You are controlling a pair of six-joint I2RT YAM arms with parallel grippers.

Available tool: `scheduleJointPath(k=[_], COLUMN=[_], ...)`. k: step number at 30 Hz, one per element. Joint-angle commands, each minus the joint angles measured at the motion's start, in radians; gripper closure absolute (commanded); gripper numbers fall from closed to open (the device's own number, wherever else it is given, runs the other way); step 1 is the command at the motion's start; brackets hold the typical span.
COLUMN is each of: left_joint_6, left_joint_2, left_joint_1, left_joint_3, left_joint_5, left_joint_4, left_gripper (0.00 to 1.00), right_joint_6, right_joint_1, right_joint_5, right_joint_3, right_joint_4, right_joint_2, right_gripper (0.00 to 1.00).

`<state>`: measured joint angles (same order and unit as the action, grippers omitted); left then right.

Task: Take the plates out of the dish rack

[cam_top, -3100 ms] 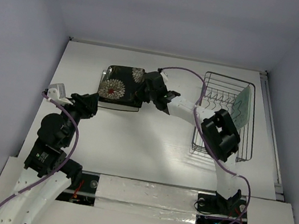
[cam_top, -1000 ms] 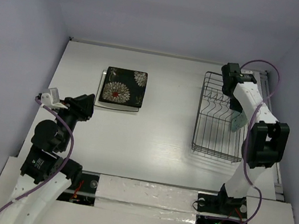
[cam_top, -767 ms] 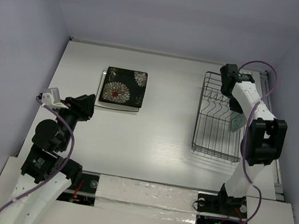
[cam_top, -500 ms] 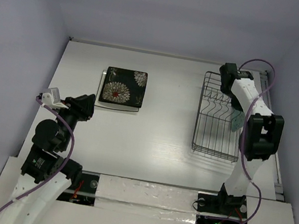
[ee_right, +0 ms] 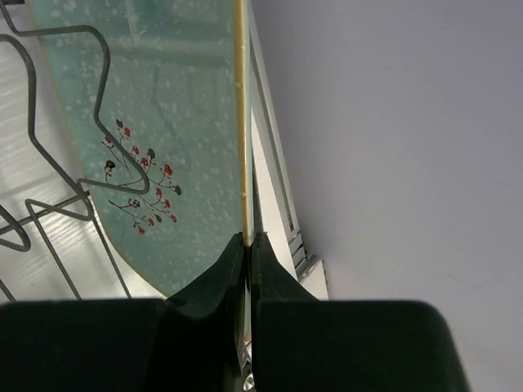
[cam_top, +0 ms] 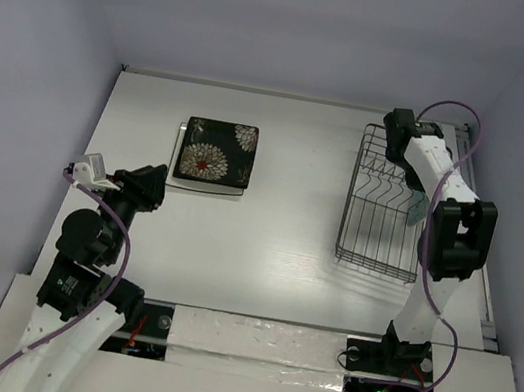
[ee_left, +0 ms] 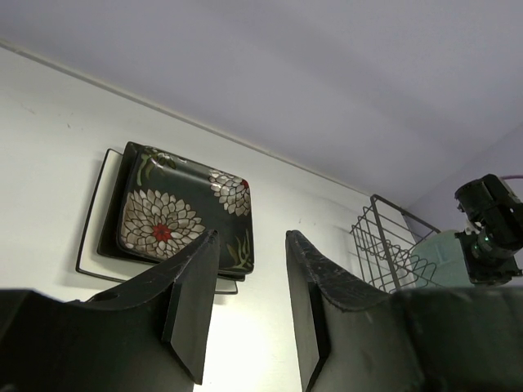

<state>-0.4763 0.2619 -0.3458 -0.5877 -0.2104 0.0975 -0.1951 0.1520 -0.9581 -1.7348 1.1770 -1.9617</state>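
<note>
Only the right wrist cam shows the mint-green plate (ee_right: pixel 163 122) clearly: upright in the dish rack (cam_top: pixel 376 239), rim pinched by the right gripper (ee_right: pixel 246 238). From above it is mostly hidden by the arm. The left gripper (ee_left: pixel 250 245) is held apart, empty. A white edge, prob. another plate, is glimpsed under the black flowered plate (cam_top: pixel 215 151).

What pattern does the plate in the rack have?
The mint plate shows a red-and-dark berry sprig; right wrist view.

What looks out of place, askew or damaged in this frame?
Nothing is spilled or damaged. The black flowered plate sits off-centre on the white square plate, whose rim shows at the left. The right gripper pinches the rim of the mint-green plate, which stands in the dish rack.
</note>
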Motion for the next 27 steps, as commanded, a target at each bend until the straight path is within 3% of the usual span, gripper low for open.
scheduleJointPath(k=[1, 7, 19, 22, 26, 27], left_joint_6=[0.011, 0.01, 0.008, 0.008, 0.008, 0.007], left_joint_2=[-0.001, -0.004, -0.004, -0.001, 0.003, 0.003], left_joint_1=[-0.004, -0.004, -0.004, -0.004, -0.004, -0.004], left_joint_3=[0.006, 0.008, 0.009, 0.008, 0.008, 0.008], left_joint_5=[0.003, 0.003, 0.003, 0.003, 0.003, 0.003], left_joint_4=[-0.051, -0.053, -0.055, -0.053, -0.053, -0.053], left_gripper=[0.65, 0.65, 0.66, 0.66, 0.66, 0.66], right_joint_6=[-0.007, -0.067, -0.067, -0.079, -0.133, -0.148], right_joint_1=[0.001, 0.023, 0.032, 0.056, 0.168, 0.245], right_joint_5=[-0.191, -0.134, 0.123, 0.266, 0.425, 0.47], right_joint_3=[-0.034, -0.13, -0.289, -0.272, -0.123, -0.083], right_joint_4=[-0.013, 0.018, -0.074, -0.138, -0.284, -0.318], right_joint_2=[0.11, 0.181, 0.354, 0.426, 0.547, 0.593], right_gripper=[1.0, 1.0, 1.0, 1.0, 1.0, 1.0])
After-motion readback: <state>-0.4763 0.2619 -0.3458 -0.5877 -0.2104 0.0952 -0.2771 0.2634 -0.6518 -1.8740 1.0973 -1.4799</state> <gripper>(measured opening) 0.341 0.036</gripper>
